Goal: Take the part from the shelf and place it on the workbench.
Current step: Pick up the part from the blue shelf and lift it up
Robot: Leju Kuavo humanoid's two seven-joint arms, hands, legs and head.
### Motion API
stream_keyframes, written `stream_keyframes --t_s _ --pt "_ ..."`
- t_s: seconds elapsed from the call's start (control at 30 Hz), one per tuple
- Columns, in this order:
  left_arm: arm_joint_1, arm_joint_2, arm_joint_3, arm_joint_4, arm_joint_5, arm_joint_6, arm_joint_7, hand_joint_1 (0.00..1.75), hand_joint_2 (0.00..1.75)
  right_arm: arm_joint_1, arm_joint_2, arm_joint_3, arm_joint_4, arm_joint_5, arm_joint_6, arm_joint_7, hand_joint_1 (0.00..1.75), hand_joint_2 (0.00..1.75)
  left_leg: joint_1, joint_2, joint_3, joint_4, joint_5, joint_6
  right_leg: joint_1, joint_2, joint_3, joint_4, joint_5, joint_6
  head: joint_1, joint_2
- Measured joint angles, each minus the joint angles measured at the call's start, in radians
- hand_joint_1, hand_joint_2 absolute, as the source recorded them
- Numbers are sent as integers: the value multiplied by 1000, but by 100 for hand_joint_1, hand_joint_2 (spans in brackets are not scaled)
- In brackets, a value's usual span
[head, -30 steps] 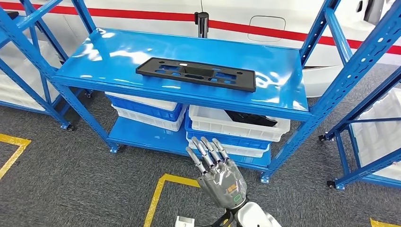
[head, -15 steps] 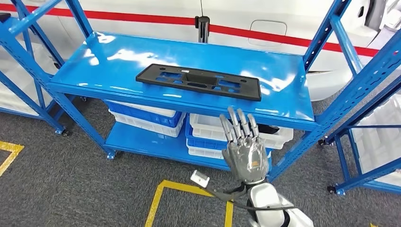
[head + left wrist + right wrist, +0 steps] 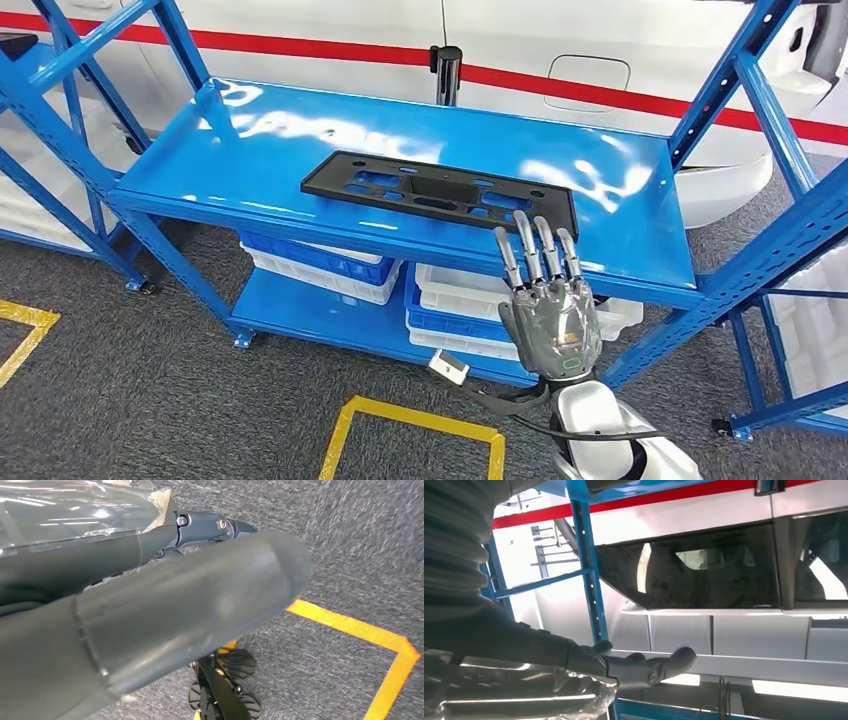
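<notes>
Nearest, the right hand (image 3: 548, 300) is raised in front of the shelf (image 3: 250, 150), fingers straight and apart, holding nothing. The left hand (image 3: 150, 615) hangs low over the grey floor (image 3: 360, 555); its fingers are too close and blurred to tell how they lie. Beyond the right fingertips, the black part (image 3: 440, 190) lies flat on the shelf's top board, untouched. Further back stands a white car (image 3: 600, 40). The reach is in hand; next, the hand must pass over the board's edge and close on the part's near rim.
</notes>
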Motion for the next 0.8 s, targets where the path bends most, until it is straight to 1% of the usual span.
stream_keyframes --t_s 0.03,0.07,0.1,0.13,0.17,0.2,0.23,0.27,0.3,0.33,0.37,0.4,0.43,0.47,0.5,0.53,0.57,0.6,0.63,0.67,0.7,0.73,0.77,0.8 --pt "0 0 0 1 1 0 0 0 0 -6 -3 6 -5 0 9 19 0 175 1 1 -2 14 -5 -5 -5 0 7 -3 5 -5 1 0" --pt "0 0 -1 1 3 -1 0 0 0 -14 -7 13 -11 0 19 37 0 175 4 4 -11 37 -15 -11 -7 1 19 -5 3 -9 2 0" --pt "-1 0 -2 1 5 -1 0 0 0 -22 -12 20 -17 0 27 51 0 175 8 6 -32 78 -30 -19 -9 0 26 -7 0 -15 2 0" --pt "-1 0 -3 1 6 -2 -1 0 0 -28 -17 27 -24 0 35 61 0 175 12 9 -64 131 -51 -27 -9 0 31 -7 -5 -19 2 0" --pt "-1 0 -5 1 9 -2 0 0 0 -31 -22 31 -30 0 42 65 0 175 18 10 -102 186 -74 -34 -9 0 35 -7 -9 -22 1 0" --pt "0 0 -6 2 11 -3 0 0 0 -31 -27 35 -35 0 49 68 0 175 25 11 -136 227 -89 -40 -8 1 39 -7 -14 -23 1 0" --pt "1 0 -8 2 13 -4 0 0 0 -31 -31 38 -38 0 53 69 0 175 31 12 -158 241 -89 -45 -9 2 45 -7 -20 -22 1 0" --pt "2 0 -9 2 14 -4 1 0 0 -31 -35 41 -41 0 55 71 0 175 36 14 -163 223 -68 -50 -10 3 52 -7 -27 -19 1 0" --pt "2 0 -11 2 15 -5 1 0 0 -31 -38 43 -43 0 56 72 0 175 41 15 -150 171 -28 -53 -13 4 62 -7 -34 -15 1 0" --pt "2 0 -13 2 15 -5 1 0 0 -31 -41 45 -45 0 56 73 0 175 45 17 -128 110 17 -55 -14 4 70 -7 -42 -9 1 0" --pt "2 0 -15 3 16 -6 2 0 0 -31 -43 47 -46 0 56 73 0 175 44 18 -113 59 38 -56 -15 4 80 -8 -50 -3 1 0" --pt "2 1 -17 3 16 -7 2 0 0 -32 -44 50 -47 0 56 73 0 175 42 20 -101 27 43 -52 -15 4 86 -10 -56 4 0 0" --pt "1 0 -19 3 16 -9 3 0 0 -31 -44 52 -48 0 56 73 0 175 37 20 -97 16 39 -46 -13 5 92 -10 -60 12 0 0" --pt "2 1 -21 3 17 -10 3 0 0 -30 -43 56 -49 0 56 73 0 175 33 19 -98 15 31 -35 -11 6 100 -6 -61 20 0 0" --pt "2 1 -23 4 18 -10 3 0 0 -27 -43 60 -50 0 56 70 0 175 30 17 -87 12 39 -24 -8 6 103 -2 -63 27 0 0" --pt "3 1 -25 4 18 -11 3 0 0 -23 -42 63 -51 0 56 65 0 175 29 16 -76 6 48 -14 -8 5 106 9 -68 33 2 0" --pt "3 1 -27 4 19 -11 3 0 0 -20 -40 66 -52 0 56 58 0 175 28 16 -66 3 51 -5 -8 4 101 29 -78 34 3 0" --pt "3 1 -28 5 19 -11 3 0 0 -18 -38 68 -53 0 56 50 0 175 27 16 -56 2 49 1 -8 3 83 62 -93 31 5 0" --pt "2 1 -29 5 20 -12 3 0 0 -15 -36 69 -54 0 56 39 0 175 25 16 -52 1 47 6 -9 2 54 111 -113 25 5 0" --pt "1 1 -30 5 22 -12 2 0 0 -11 -33 69 -55 0 56 26 0 175 22 15 -49 1 43 10 -9 2 15 168 -134 20 6 0" --pt "1 1 -32 5 25 -13 2 0 0 -4 -29 69 -55 0 56 11 0 175 20 13 -46 1 38 13 -9 2 -24 216 -150 18 7 0" --pt "1 1 -33 5 28 -14 1 0 0 3 -25 68 -55 0 56 -3 0 175 17 12 -40 1 32 15 -8 2 -53 241 -154 20 7 0" --pt "1 1 -37 5 31 -15 0 0 0 8 -21 68 -55 0 59 -13 0 175 14 10 -33 1 24 16 -8 2 -66 233 -142 25 7 0" --pt "2 1 -41 5 33 -17 -1 0 0 10 -18 68 -55 0 63 -17 0 175 11 8 -22 1 17 15 -7 2 -63 192 -111 31 7 0"
